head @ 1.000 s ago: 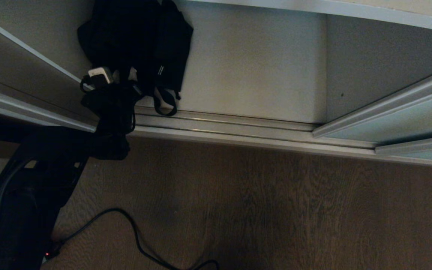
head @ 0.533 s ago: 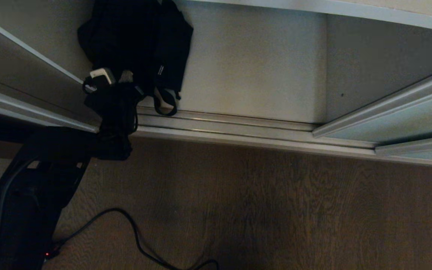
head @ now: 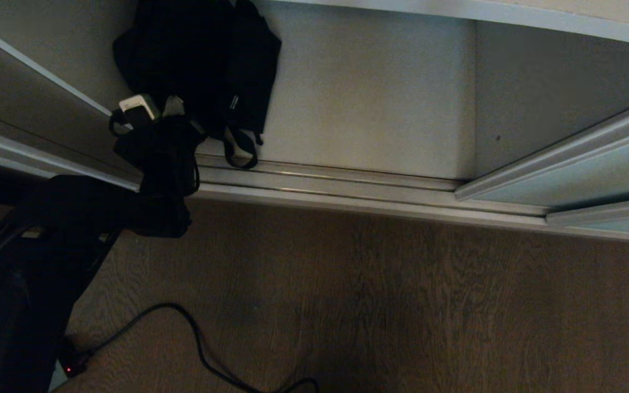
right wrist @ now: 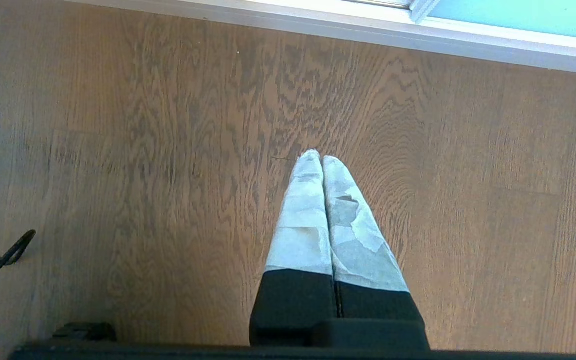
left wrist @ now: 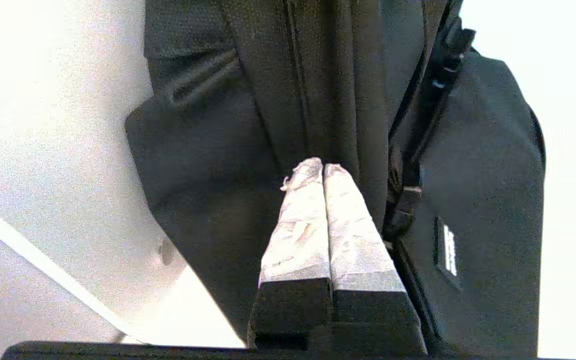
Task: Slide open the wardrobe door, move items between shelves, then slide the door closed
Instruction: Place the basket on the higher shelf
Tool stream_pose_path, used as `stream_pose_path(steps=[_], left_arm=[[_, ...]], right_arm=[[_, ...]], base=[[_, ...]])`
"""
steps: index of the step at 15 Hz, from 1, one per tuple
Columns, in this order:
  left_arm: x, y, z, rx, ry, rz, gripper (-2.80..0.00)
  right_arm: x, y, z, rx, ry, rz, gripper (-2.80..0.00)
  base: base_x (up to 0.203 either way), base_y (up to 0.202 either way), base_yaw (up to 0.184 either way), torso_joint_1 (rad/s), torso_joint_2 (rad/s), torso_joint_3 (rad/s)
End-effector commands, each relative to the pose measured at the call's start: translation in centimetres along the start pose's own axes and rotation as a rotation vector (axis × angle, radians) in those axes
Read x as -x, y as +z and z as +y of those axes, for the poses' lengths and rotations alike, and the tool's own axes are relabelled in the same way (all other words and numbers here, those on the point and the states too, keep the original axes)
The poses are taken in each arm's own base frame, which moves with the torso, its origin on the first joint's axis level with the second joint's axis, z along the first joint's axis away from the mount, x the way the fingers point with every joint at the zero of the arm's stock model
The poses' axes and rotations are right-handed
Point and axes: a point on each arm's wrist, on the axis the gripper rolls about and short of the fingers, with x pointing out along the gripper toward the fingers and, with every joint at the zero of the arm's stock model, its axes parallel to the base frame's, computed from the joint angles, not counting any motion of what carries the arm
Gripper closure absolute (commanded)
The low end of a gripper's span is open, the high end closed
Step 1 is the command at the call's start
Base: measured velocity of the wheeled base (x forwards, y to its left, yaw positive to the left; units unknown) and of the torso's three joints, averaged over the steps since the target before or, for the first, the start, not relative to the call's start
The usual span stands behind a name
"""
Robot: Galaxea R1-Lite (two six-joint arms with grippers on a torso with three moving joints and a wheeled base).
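Note:
The black fabric bag (head: 205, 60) slumps in the back left corner of the white wardrobe shelf (head: 369, 98), one strap loop hanging over the front edge. My left gripper (head: 179, 111) reaches in from the lower left. In the left wrist view it (left wrist: 323, 167) is shut, its taped fingertips pressed together against the bag (left wrist: 483, 165) by the strap, with nothing visible between them. The sliding wardrobe door (head: 593, 174) stands pushed to the right, leaving the opening free. My right gripper (right wrist: 322, 156) hangs shut above the wood floor, outside the head view.
The metal door track (head: 347, 183) runs along the wardrobe's front. A white side wall (head: 538, 87) bounds the shelf on the right, and another shelf edge (head: 456, 11) crosses above. A black cable (head: 194, 338) lies on the wood floor (head: 402, 305).
My left arm's elbow has swung left and its wrist has shifted slightly left at the bag. The bag and the door have not moved.

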Motion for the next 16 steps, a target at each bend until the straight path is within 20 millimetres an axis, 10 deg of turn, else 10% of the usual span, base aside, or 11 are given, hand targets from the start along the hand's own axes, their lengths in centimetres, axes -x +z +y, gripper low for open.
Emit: stream_pose_path(steps=[1, 16], left_arm=[[0.2, 0.4, -0.5, -0.013, -0.003, 0.002, -2.80], [-1.1, 0.2, 0.1, -0.109, 0.046, 0.069, -2.80]], right_arm=[[0.0, 0.0, 0.0, 0.000, 0.000, 0.001, 0.00], [0.0, 0.0, 0.0, 0.000, 0.000, 0.001, 0.00]], base=[[0.000, 0.000, 0.000, 0.000, 0.00, 0.000], [0.000, 0.000, 0.000, 0.000, 0.00, 0.000]])
